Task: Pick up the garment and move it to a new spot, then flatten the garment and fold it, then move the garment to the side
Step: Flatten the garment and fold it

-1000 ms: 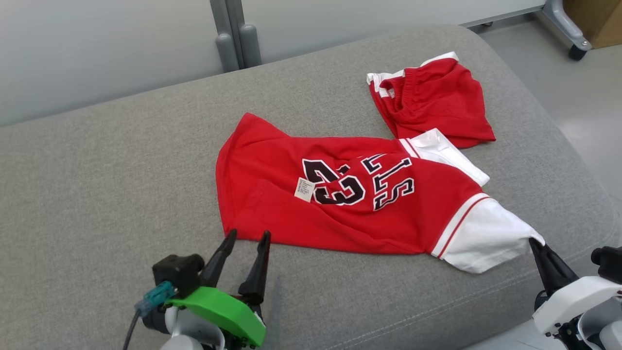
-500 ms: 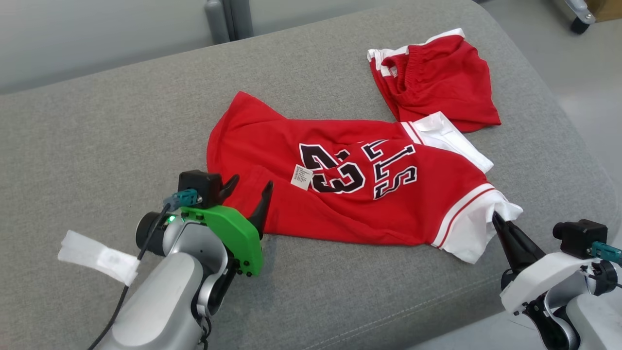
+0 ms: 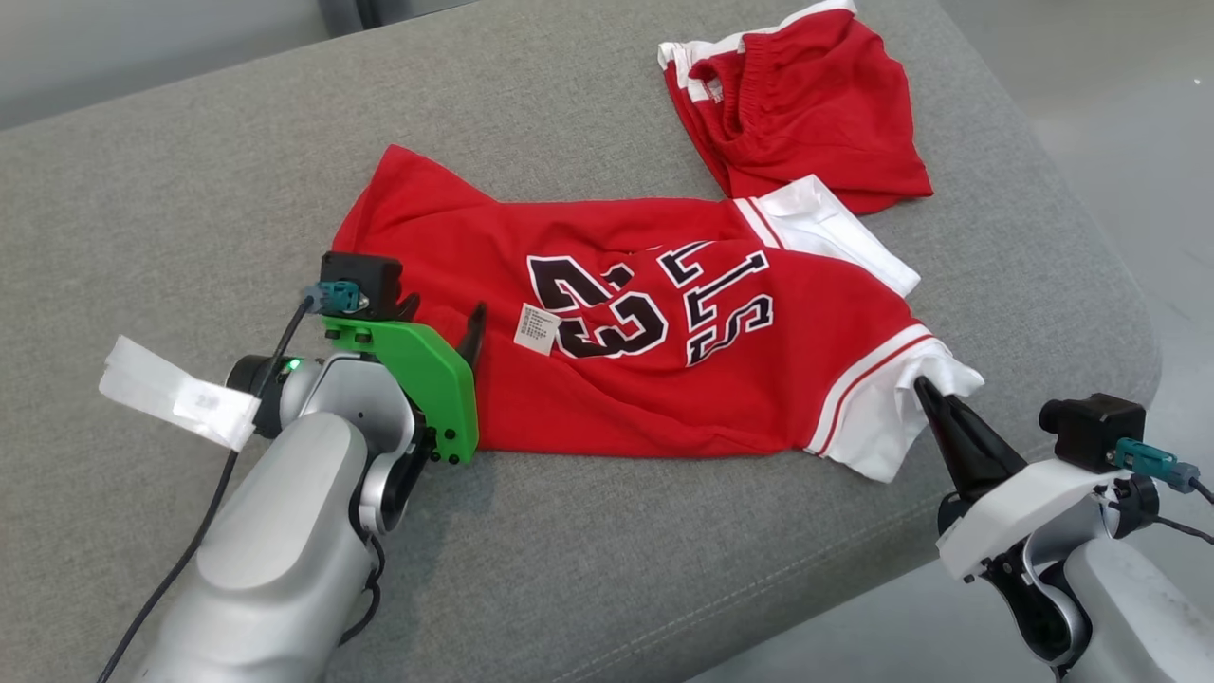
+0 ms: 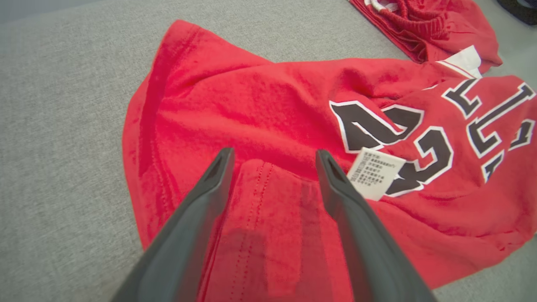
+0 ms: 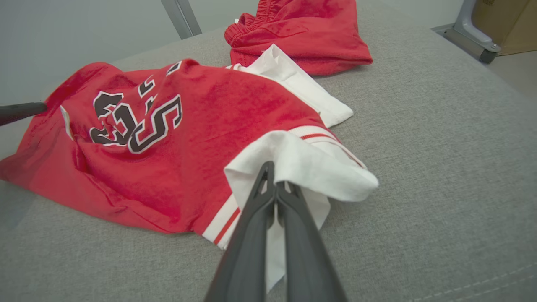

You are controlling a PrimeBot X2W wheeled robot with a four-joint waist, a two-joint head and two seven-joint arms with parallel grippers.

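fingers of the left end effector [image 3: 444, 311] stand wide apart over the 9 o'clock end of the red jersey [image 3: 588, 408], with nothing clamped. in the left wrist view a stitched fold of red cloth lies between them; whether the tips touch it cannot be told. the jersey lies spread and rumpled, front up, across the middle of the grey sofa cushion [image 3: 171, 190], its black lettering sideways in the head view. a white care label [image 3: 537, 328] sits just at 9 o'clock of the lettering. red shorts [image 3: 806, 104] lie bunched at 1 o'clock of the jersey, touching its upper white sleeve. at the jersey's 4 o'clock corner the right end effector [image 3: 922, 387] is pressed together on the lower white sleeve [image 3: 887, 432], lifting it slightly.
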